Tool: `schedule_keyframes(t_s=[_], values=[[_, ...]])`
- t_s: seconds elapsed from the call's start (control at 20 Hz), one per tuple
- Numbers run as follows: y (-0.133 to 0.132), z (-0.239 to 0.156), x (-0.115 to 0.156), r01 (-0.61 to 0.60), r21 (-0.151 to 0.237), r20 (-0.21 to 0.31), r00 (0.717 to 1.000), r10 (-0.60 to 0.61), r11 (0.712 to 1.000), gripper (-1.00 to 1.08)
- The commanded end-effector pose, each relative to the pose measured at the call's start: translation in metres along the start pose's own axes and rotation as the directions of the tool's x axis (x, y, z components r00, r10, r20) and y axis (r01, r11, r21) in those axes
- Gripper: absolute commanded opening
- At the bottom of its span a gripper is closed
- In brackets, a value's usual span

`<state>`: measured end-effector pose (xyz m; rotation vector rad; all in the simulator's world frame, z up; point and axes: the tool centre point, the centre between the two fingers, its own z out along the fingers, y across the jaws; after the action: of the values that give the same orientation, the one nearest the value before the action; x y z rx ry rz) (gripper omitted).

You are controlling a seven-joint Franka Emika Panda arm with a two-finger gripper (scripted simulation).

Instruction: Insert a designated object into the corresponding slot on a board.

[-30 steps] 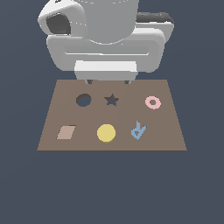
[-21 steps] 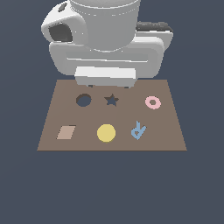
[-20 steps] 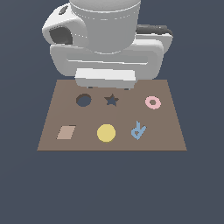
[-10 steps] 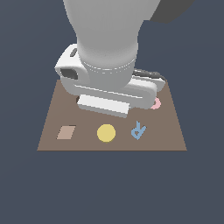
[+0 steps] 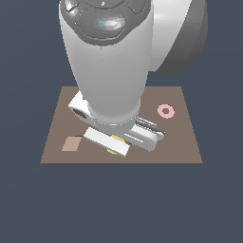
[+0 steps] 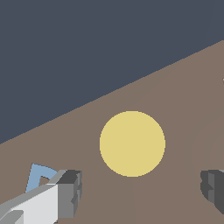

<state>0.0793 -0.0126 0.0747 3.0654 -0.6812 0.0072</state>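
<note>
The yellow disc [image 6: 132,143], the designated object, lies flat on the brown board [image 6: 183,96]. My gripper [image 6: 142,190] hovers over it, open, with one finger [image 6: 70,192] on each side and nothing held between them. In the exterior view the white hand [image 5: 124,135] sits low over the board [image 5: 187,142] near its front edge. Only slivers of the disc [image 5: 112,151] show under the hand. The arm hides the slot.
A pink ring [image 5: 165,111] lies at the board's back on the exterior view's right. A tan square patch [image 5: 72,144] sits at the front on the exterior view's left. A blue piece [image 6: 40,177] lies beside one finger. Dark floor surrounds the board.
The arm has swung from the back of the board forward and down over the yellow disc. It now covers the round and star holes and the blue piece in the exterior view.
</note>
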Motion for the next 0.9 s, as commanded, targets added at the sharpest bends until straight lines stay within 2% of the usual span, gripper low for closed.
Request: schedule_keyframes(t_s=[0.0,0.35,0.85], values=[[-0.001,0.010,0.007,-0.038,0.000,0.001,0.999,0.038,0.999,1.00],[-0.002,0.024,0.017,-0.092,0.000,0.005,0.996,0.092,0.996,1.00],[-0.001,0.029,0.017,-0.095,0.000,0.005,0.995,0.095,0.995,1.00]])
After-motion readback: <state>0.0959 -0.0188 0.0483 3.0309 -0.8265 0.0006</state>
